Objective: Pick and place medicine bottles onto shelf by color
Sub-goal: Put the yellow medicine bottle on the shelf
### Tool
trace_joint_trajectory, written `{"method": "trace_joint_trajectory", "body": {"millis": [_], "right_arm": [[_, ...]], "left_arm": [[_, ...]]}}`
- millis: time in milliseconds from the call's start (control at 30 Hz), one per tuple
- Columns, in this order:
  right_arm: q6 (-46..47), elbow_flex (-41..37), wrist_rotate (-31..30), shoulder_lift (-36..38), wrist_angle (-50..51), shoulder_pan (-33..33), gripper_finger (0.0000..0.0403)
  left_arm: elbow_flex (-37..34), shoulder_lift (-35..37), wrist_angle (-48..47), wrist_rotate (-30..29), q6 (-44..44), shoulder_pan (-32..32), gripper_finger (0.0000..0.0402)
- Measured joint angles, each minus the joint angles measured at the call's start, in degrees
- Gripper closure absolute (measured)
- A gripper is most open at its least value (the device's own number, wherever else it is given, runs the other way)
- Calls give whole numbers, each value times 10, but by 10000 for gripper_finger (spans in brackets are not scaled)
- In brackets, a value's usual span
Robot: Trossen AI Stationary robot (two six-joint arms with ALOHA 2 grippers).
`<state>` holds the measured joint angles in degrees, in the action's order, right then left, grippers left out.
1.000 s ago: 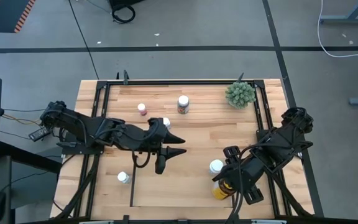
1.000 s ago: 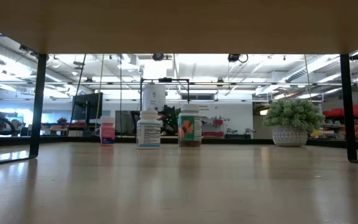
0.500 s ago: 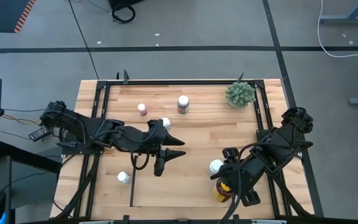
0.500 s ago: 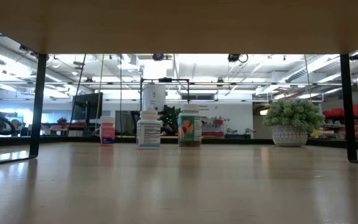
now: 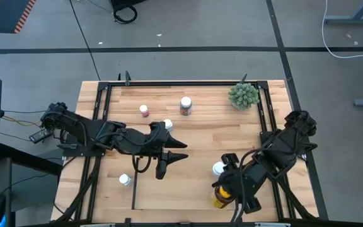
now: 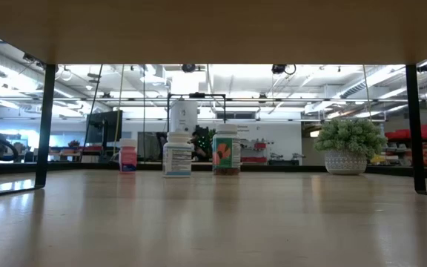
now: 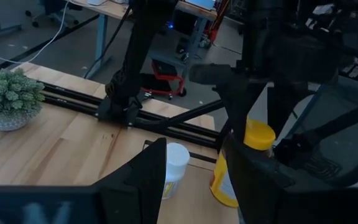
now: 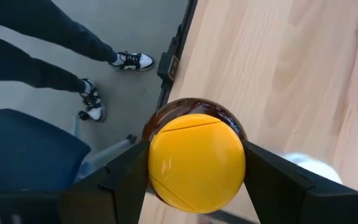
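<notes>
My right gripper (image 5: 227,191) (image 8: 194,168) points down and holds the amber bottle with the yellow cap (image 5: 218,200) (image 8: 196,163) (image 7: 243,163). The bottle is held near the table's near edge, and one finger is on either side of it. A white-capped bottle (image 5: 219,168) (image 7: 174,168) stands just beyond it. My left gripper (image 5: 185,150) (image 7: 194,186) hovers open at mid-table and touches nothing. Other bottles stand apart: a reddish one (image 5: 144,110) (image 6: 127,156), an orange-labelled one (image 5: 185,105) (image 6: 227,150), and white ones (image 5: 167,124) (image 5: 125,180). The shelf bay (image 5: 175,192) lies at the near edge. My right gripper's fingers (image 8: 126,174) come from above, pointing down, and grip two opposite sides of the amber bottle's upper body (image 8: 160,118), below the yellow cap. The bottle is held upright.
A spiky green plant in a pot (image 5: 243,96) (image 6: 351,145) (image 7: 8,96) sits at the far right corner. Black frame rails (image 5: 266,113) run along the table's sides and far edge. A person's legs and shoes (image 8: 114,60) show beyond the near edge.
My right gripper has moved toward the table's near edge and a little left, carrying the amber bottle along with it.
</notes>
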<state>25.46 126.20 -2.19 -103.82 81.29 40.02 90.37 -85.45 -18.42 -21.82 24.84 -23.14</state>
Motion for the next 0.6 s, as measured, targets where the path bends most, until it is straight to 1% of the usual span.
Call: {"method": "trace_joint_trajectory", "body": {"millis": [133,233,367,533,600], "right_arm": [[-11,0,-1,-18,-5,4,154],[-28,0,-3,-28,-3,10,156],[-38,0,-18,-31,2,11,161],[-36,0,-47,-32,20,10,156],[-37,0,-48,-32,26,10,156]], "left_arm": [[0,0,-4,0,0,-3,230],[0,0,-7,0,0,-9,230],[0,0,-10,0,0,-15,230],[0,0,-12,0,0,-18,230],[0,0,-12,0,0,-18,230]]}}
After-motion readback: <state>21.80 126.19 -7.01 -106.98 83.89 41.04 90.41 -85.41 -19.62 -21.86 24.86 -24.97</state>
